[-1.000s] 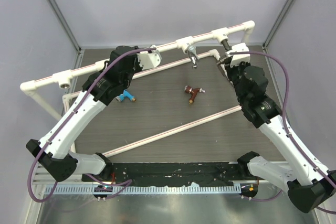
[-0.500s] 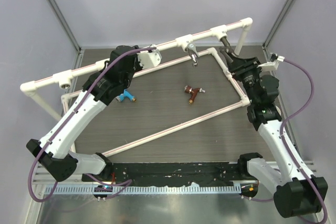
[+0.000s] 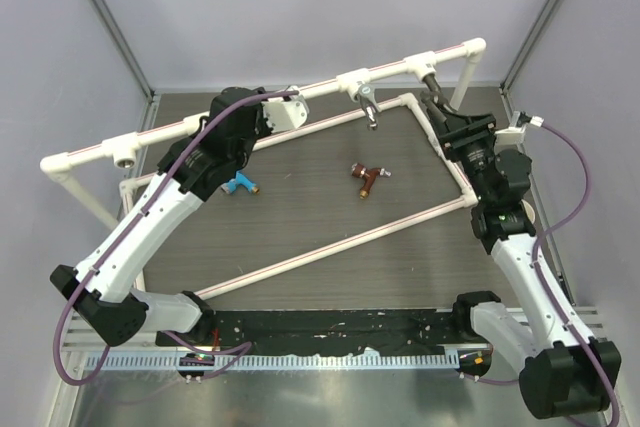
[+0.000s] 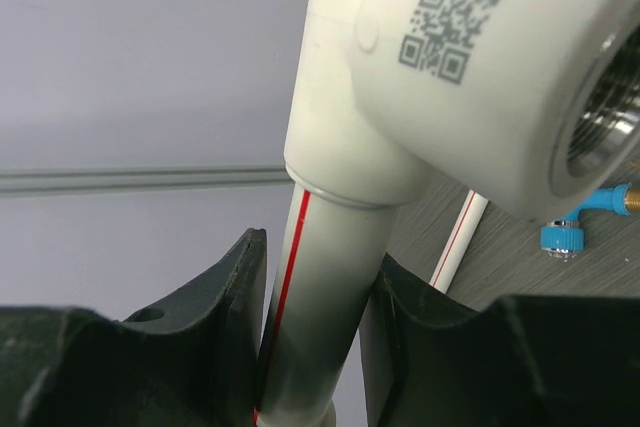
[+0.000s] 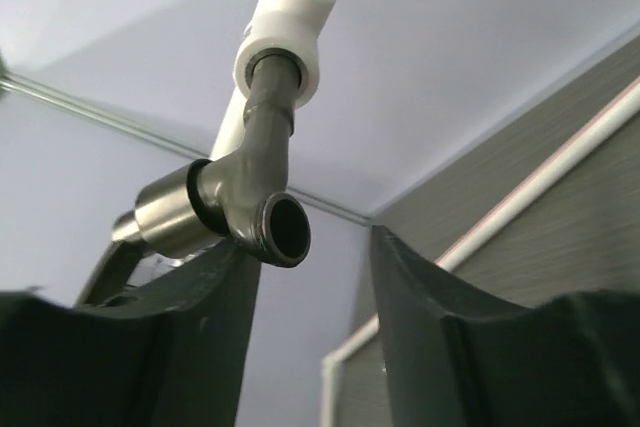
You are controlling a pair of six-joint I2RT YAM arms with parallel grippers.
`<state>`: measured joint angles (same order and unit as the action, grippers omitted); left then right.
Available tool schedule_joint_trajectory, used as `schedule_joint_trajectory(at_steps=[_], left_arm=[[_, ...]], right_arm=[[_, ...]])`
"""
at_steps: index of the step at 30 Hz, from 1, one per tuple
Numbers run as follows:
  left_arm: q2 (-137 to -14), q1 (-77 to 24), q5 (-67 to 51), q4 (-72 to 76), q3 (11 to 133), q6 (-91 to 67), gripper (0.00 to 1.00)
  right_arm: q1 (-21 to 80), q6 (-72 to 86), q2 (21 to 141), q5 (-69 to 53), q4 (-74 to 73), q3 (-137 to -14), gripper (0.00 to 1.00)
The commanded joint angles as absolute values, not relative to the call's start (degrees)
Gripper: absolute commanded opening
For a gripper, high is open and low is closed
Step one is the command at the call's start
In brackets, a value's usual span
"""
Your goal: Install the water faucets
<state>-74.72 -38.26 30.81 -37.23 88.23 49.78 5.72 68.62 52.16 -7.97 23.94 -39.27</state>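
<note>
Four faucets appear in the top external view. The dark faucet (image 3: 432, 81) hangs from a tee socket (image 3: 420, 61) near the right end of the white top rail (image 3: 170, 130). The chrome faucet (image 3: 367, 105) hangs from the next tee socket (image 3: 352, 81) to its left. The red-brown faucet (image 3: 366, 179) lies loose near the middle of the table (image 3: 300, 222). The blue faucet (image 3: 238, 185) lies on the table further left, just beside the left arm. The left claw (image 3: 266, 119) is at the top rail, left of the chrome faucet. The right claw (image 3: 438, 103) points up at the dark faucet from just below it.

Left wrist view: the left claw (image 4: 315, 347) is clenched on the top rail (image 4: 320, 277), with one finger on each side of the tube. It grips directly below a tee socket (image 4: 440, 77) that bears a printed square code. The blue faucet (image 4: 580, 222) shows at the right edge, on the table beyond.

Right wrist view: the right claw (image 5: 310, 287) is released, and its fingers (image 5: 190, 337) stand apart. The dark faucet (image 5: 235, 192) is seated by its upper end in the white tee socket (image 5: 285, 32) overhead. Its round spout opening sits just above the gap, close to the finger at the left of the picture. Whether the faucet touches that finger cannot be told.
</note>
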Motion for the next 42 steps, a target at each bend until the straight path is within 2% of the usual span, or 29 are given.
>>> schedule_joint_trajectory(at_steps=[1, 3, 10, 14, 18, 23, 27, 34, 42], left_arm=[[-71.9, -39.8, 28.9, -34.9, 88.7, 40.7, 0.0], [-71.9, -39.9, 29.0, -34.9, 88.7, 40.8, 0.0], [-72.3, -39.8, 28.9, -35.0, 88.9, 40.7, 0.0], [-72.5, -39.9, 28.7, -35.0, 88.9, 40.6, 0.0], [-72.5, -39.9, 28.7, -35.0, 88.9, 40.6, 0.0], [-72.5, -39.9, 28.6, -35.2, 88.9, 40.6, 0.0], [-72.2, -39.9, 28.6, -35.1, 88.9, 40.6, 0.0], [-72.3, -39.8, 28.6, -35.1, 88.9, 40.7, 0.0], [-72.6, -40.0, 28.6, -34.8, 88.6, 40.7, 0.0]], right_arm=[[5.0, 51.4, 45.8, -5.1, 14.4, -45.8, 0.59], [5.0, 43.0, 44.7, -5.7, 9.3, -46.8, 0.64], [4.9, 18.7, 41.8, -10.6, -13.2, -52.0, 0.7], [5.0, 7.4, 40.3, -11.5, -19.6, -54.9, 0.71], [5.1, -1.5, 39.5, -7.2, -22.1, -57.1, 0.71], [7.0, -14.2, 39.0, -6.5, -15.2, -56.5, 0.73], [8.3, -18.4, 40.3, -9.4, -6.5, -54.5, 0.74], [8.5, -17.3, 46.1, -14.9, 10.0, -52.5, 0.75], [8.6, -14.2, 52.8, -16.1, 17.7, -53.4, 0.73]])
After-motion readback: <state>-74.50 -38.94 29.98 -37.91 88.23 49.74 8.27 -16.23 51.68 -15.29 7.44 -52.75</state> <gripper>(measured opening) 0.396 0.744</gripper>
